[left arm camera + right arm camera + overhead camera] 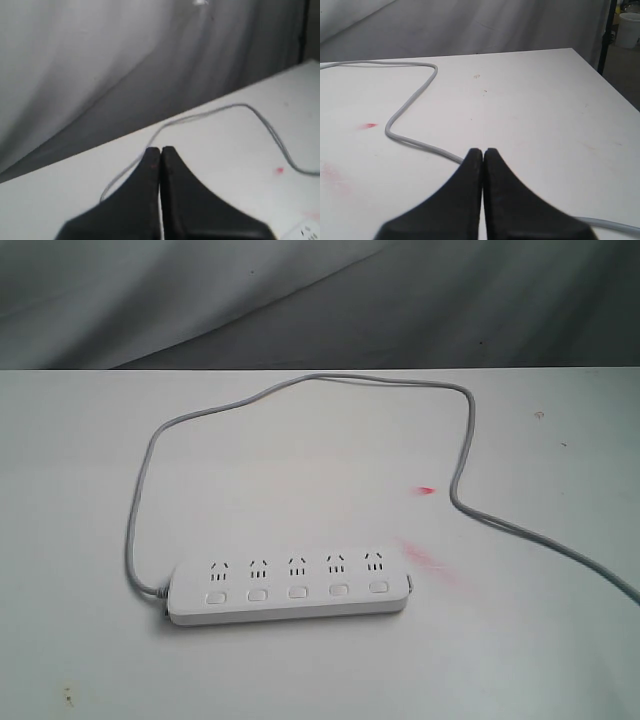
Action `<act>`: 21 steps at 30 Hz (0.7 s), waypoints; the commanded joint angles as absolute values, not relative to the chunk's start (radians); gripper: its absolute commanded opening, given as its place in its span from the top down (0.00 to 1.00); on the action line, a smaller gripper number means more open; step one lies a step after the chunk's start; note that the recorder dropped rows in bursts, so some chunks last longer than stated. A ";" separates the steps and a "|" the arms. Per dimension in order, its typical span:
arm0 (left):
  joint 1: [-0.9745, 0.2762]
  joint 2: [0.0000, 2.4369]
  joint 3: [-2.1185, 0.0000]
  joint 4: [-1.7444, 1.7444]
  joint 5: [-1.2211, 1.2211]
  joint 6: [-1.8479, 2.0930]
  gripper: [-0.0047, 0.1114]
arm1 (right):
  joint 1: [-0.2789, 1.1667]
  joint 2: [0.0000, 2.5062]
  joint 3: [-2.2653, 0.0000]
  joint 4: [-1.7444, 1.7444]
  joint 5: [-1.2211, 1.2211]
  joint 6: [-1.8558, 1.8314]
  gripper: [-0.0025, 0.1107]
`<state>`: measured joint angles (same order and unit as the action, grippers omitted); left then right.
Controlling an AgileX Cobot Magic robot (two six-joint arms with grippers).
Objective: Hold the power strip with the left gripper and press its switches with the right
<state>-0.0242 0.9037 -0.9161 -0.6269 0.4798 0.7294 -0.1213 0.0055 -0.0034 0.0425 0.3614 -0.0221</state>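
Note:
The white power strip [288, 586] lies flat on the table, five outlets in a row with the row of switches [297, 591] below them. Its grey cord [300, 383] loops from the strip's left end round the back and off to the right. Neither arm shows in the exterior view. In the left wrist view the left gripper [160, 150] is shut and empty above the table, with the cord [210, 114] beyond it and a corner of the power strip [304, 231] at the frame edge. The right gripper [483, 151] is shut and empty, over the cord [412, 96].
The white table [90, 480] bears red smudges [427, 490] to the right of the strip. A grey cloth backdrop [320, 300] hangs behind the far edge. In the right wrist view the table's corner [572, 50] and a white bucket [629, 29] on the floor show.

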 commanded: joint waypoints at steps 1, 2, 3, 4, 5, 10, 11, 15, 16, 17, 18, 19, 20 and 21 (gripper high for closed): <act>-0.028 0.809 -0.919 -0.508 0.369 0.517 0.96 | -0.129 0.000 0.000 0.037 0.348 -0.024 0.98; -0.028 0.794 -0.919 -0.480 0.351 0.475 0.96 | -0.129 0.000 0.000 0.037 0.348 -0.024 0.98; -0.028 0.774 -0.919 -0.442 0.332 0.420 0.96 | -0.129 0.000 0.000 0.037 0.348 -0.024 0.98; -0.028 0.752 -0.919 -0.399 0.321 0.365 0.96 | -0.129 0.000 0.000 0.037 0.348 -0.024 0.98; -0.028 0.733 -0.919 -0.360 0.316 0.316 0.96 | -0.129 0.000 0.000 0.037 0.348 -0.024 0.98; -0.028 0.651 -0.917 -0.110 0.317 -0.044 0.96 | -0.129 0.000 0.000 0.037 0.348 -0.024 0.98; -0.028 0.640 -0.917 -0.091 0.317 -0.082 0.96 | -0.129 0.000 0.000 0.037 0.348 -0.024 0.98; -0.028 0.613 -0.904 -0.086 0.317 -0.075 0.96 | -0.129 0.000 0.000 0.037 0.348 -0.024 0.98; -0.028 0.605 -0.893 -0.086 0.317 -0.075 0.96 | -0.129 0.000 0.000 0.037 0.348 -0.024 0.98; -0.028 0.599 -0.880 -0.086 0.317 -0.075 0.96 | -0.129 0.000 0.000 0.037 0.348 -0.024 0.98; -0.028 0.588 -0.852 -0.086 0.317 -0.075 0.96 | -0.129 0.000 0.000 0.037 0.348 -0.024 0.98; -0.028 0.579 -0.828 -0.086 0.317 -0.075 0.96 | -0.129 0.000 0.000 0.037 0.348 -0.024 0.98; -0.028 0.566 -0.795 -0.086 0.317 -0.075 0.96 | -0.129 0.000 0.000 0.037 0.348 -0.024 0.98; -0.028 0.550 -0.756 -0.086 0.312 -0.075 0.96 | -0.129 0.000 0.000 0.037 0.348 -0.024 0.98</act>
<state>-0.0242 0.5768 -0.8285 -0.0885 0.3150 -0.0632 -0.1213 0.0055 -0.0034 0.0425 0.3614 -0.0221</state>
